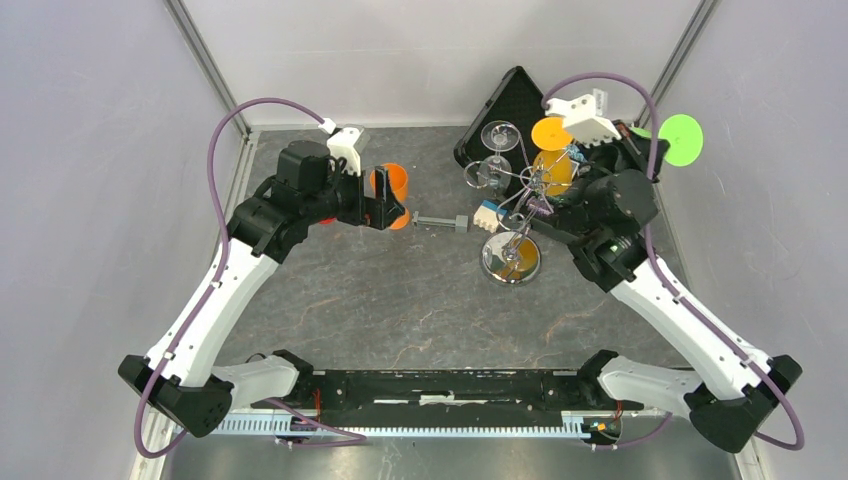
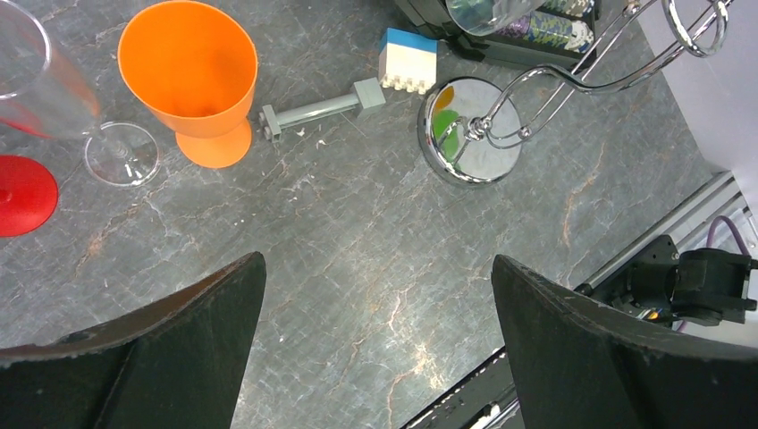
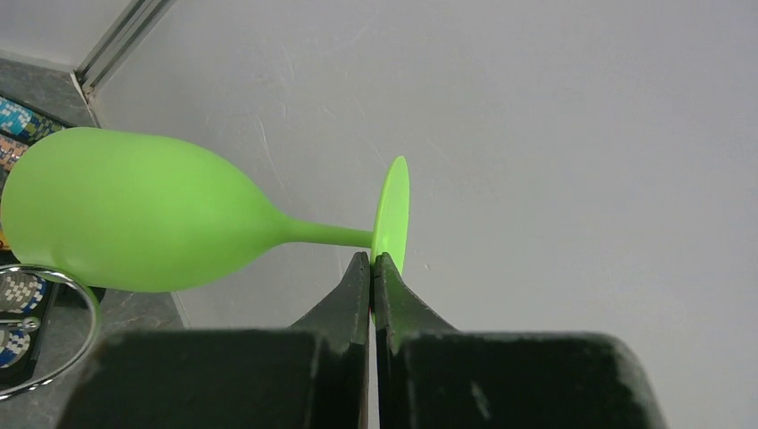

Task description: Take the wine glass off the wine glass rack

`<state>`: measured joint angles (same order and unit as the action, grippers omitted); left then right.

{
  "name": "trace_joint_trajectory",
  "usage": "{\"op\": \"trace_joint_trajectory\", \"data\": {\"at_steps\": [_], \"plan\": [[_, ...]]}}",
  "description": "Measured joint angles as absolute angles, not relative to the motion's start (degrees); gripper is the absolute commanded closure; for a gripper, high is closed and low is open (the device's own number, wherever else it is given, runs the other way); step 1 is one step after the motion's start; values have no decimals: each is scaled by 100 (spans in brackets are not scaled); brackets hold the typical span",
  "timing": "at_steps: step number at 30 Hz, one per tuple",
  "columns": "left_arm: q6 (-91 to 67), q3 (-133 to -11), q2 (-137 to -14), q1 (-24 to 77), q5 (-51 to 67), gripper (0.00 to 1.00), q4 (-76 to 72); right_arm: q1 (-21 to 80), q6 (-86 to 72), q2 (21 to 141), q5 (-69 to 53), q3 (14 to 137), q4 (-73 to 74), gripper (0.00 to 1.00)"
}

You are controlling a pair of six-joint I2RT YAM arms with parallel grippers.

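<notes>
Right gripper (image 3: pixel 372 264) is closed tight, pinching the rim of the foot disc of the bright green plastic wine glass (image 3: pixel 134 210). No visible gap between the fingers.

Glass axis: in the right wrist view it runs straight across the frame, with the bowl to the left and the stem and foot to the right. From the top camera the foot shows as a near-full round disc, so it faces up towards that camera (bowl hidden beneath).

Location: the glass is at the far right, by the right wall. It sits to the right of the shiny silver wire rack with the round mirrored base (image 1: pixel 511 257).

One wire loop of the rack sits right at the bowl's lower edge in the wrist view. Can't tell if they touch.

On the rack's curled arms:
- an orange glass (image 1: pixel 552 150)
- a clear glass (image 1: pixel 497 140)
- black rectangular case (image 1: pixel 515 100) behind them

Left gripper (image 2: pixel 377 261) is wide open and holds nothing, hovering over the grey stone-pattern table (image 2: pixel 357 268).

Ahead of it on the table:
- upright orange plastic goblet (image 2: pixel 192 76)
- clear stemmed glass (image 2: pixel 54 98) just beside the goblet
- red disc foot (image 2: pixel 22 192)
- grey toy rod (image 2: pixel 313 109)
- blue-and-white toy brick (image 2: pixel 408 61), near the rack base
</notes>
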<state>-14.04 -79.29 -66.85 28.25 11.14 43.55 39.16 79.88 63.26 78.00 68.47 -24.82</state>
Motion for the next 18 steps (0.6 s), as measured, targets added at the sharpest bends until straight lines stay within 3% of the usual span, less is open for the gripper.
{"op": "trace_joint_trajectory", "data": {"at_steps": [12,18], "plan": [[-1756,-7931,-6578,2825,1133,0,3979,3916,7848,6012,7935,7522,-2585,100],[-2036,-7931,-6488,2825,1245,0,3697,3916,6991,5959,7666,8473,-1732,100]]}}
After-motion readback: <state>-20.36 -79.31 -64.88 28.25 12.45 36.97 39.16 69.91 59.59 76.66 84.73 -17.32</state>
